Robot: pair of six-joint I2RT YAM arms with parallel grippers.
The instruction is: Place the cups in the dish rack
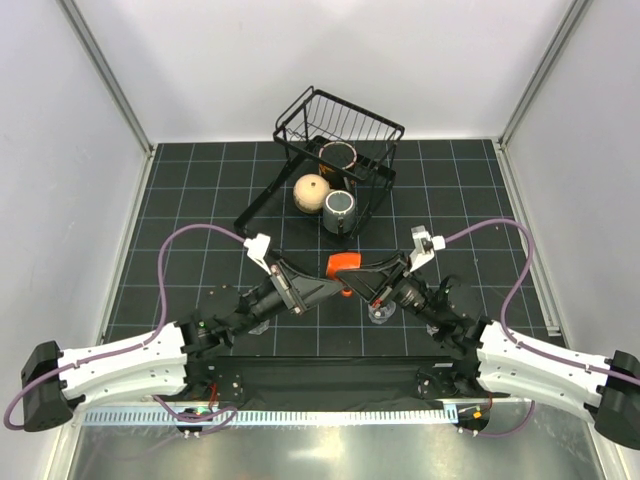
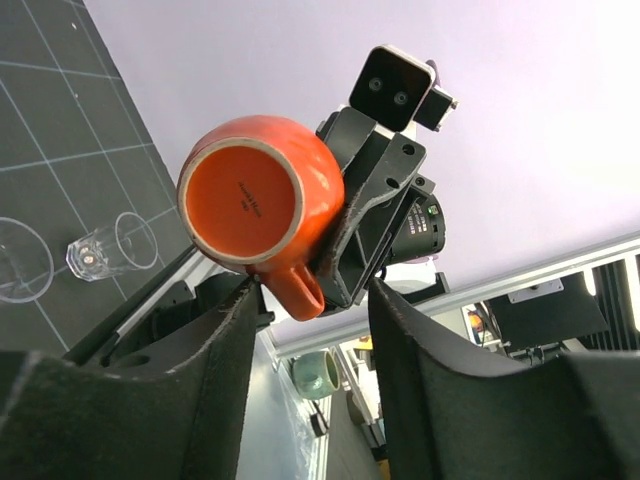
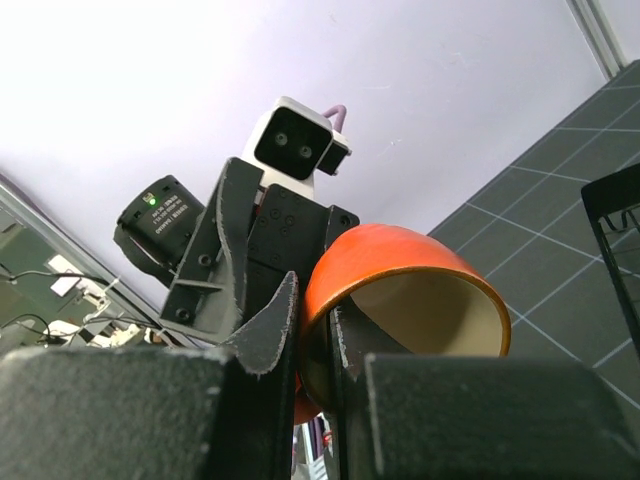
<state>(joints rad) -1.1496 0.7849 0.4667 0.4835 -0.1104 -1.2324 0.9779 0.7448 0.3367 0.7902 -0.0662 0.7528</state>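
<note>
- red-orange cup (image 1: 344,264) is held in the air over mid-table between the two arms, well short of the dish rack (image 1: 352,112).
- right gripper (image 3: 312,318) is clamped on the cup wall at the rim, one finger inside and one outside.
- left gripper (image 2: 315,292) has its fingers spread wide. The cup handle sits by one fingertip and nothing is pinched.
- Step looks like a handover, direction unclear. If left is taking it, left should close firmly on the handle or body before right lets go. Don't have both pull at once.
- The grip is on a thin rim only, so the cup could pivot. Move slowly and keep it off the rack wires on the way in.
- Look of the cup: glossy orange outside, cream inside, small loop handle, flat orange base with a pale ring and a tiny mark. It is tipped on its side, mouth toward the right wrist camera.
- Rack already holds a beige mug (image 1: 311,191) and a grey mug (image 1: 339,211) on the lower frame. A brown-rimmed cup (image 1: 338,155) is at the basket; I can't tell which tier.
- clear glass tumblers (image 2: 108,248) are on the gridded mat (image 1: 200,180) near the arm bases, not loaded.
</note>
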